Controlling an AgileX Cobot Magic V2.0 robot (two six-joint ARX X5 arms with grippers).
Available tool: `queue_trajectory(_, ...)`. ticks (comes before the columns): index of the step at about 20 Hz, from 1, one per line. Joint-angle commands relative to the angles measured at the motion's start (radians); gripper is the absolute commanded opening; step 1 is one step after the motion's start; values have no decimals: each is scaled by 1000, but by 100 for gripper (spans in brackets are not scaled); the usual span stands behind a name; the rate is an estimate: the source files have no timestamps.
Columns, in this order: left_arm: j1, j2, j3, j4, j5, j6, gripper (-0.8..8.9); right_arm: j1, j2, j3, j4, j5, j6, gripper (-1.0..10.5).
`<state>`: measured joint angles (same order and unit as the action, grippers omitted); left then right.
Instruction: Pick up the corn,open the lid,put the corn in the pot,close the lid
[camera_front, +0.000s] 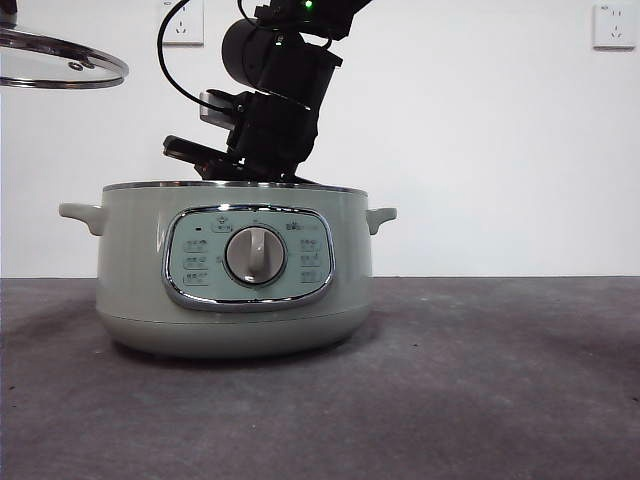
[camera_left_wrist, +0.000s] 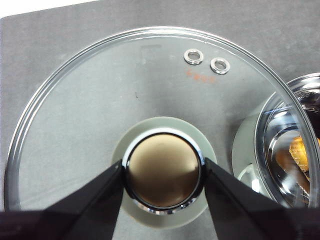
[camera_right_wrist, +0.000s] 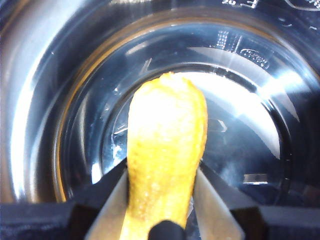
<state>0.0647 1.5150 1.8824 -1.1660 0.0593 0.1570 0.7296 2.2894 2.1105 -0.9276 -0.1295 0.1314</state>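
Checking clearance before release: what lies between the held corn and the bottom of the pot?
Nothing: in the right wrist view the right end effector holds the corn over the pot, whose shiny inner floor shows bare.

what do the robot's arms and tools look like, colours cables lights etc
The arm over the pot is matte black, boxy, with a round black motor housing, a silver plate, a looping black cable and a green light on top. The left tool and the right tool each have two flat, wedge-shaped black jaws.

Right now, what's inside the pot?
The right gripper holds the corn inside the pot, above its shiny bare bottom. The lid is off, held by the left gripper.
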Motion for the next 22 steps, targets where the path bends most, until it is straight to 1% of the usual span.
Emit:
queue_trajectory(1, 2, -12, 6, 37, 3, 4, -9, 3, 31, -3, -8, -2, 8, 107)
queue_trajectory(2, 2, -11, 6, 37, 4, 4, -9, 3, 31, -3, -10, -1, 6, 285)
queue_trajectory(3, 2, -9, 6, 37, 4, 4, -9, 3, 29, -3, -10, 3, 8, 415)
queue_trajectory(4, 2, -8, 6, 37, 4, 4, -9, 4, 28, 1, -8, 2, 8, 491)
queue_trajectory(7, 2, -8, 6, 37, 4, 4, -9, 10, 13, 31, -17, 11, 7, 505)
queue_trajectory(11, 2, -8, 6, 30, 13, 4, -9, 18, -57, 93, -71, 58, 4, 504)
queue_trajectory(13, 2, -8, 6, 29, 54, 4, -9, 26, -117, 103, -136, 107, -10, 500)
queue_trajectory(16, -3, -7, 6, 29, 57, 3, -9, 32, -233, 102, -270, 198, -50, 499)
queue_trajectory(17, -10, -7, 6, 27, 68, 2, -9, 38, -265, 102, -308, 228, -58, 484)
queue_trajectory(19, -30, -6, 6, 11, 105, 0, -9, 38, -344, 100, -385, 297, -75, 276)
queue_trajectory(20, -42, -2, 6, 2, 105, 1, -9, 38, -375, 99, -411, 325, -87, 169)
queue_trajectory(21, -58, 1, 6, -8, 105, 0, -9, 37, -407, 98, -442, 340, -91, 36)
queue_trajectory(22, -76, 6, 6, -16, 105, 0, -9, 37, -441, 89, -450, 342, -90, -18)
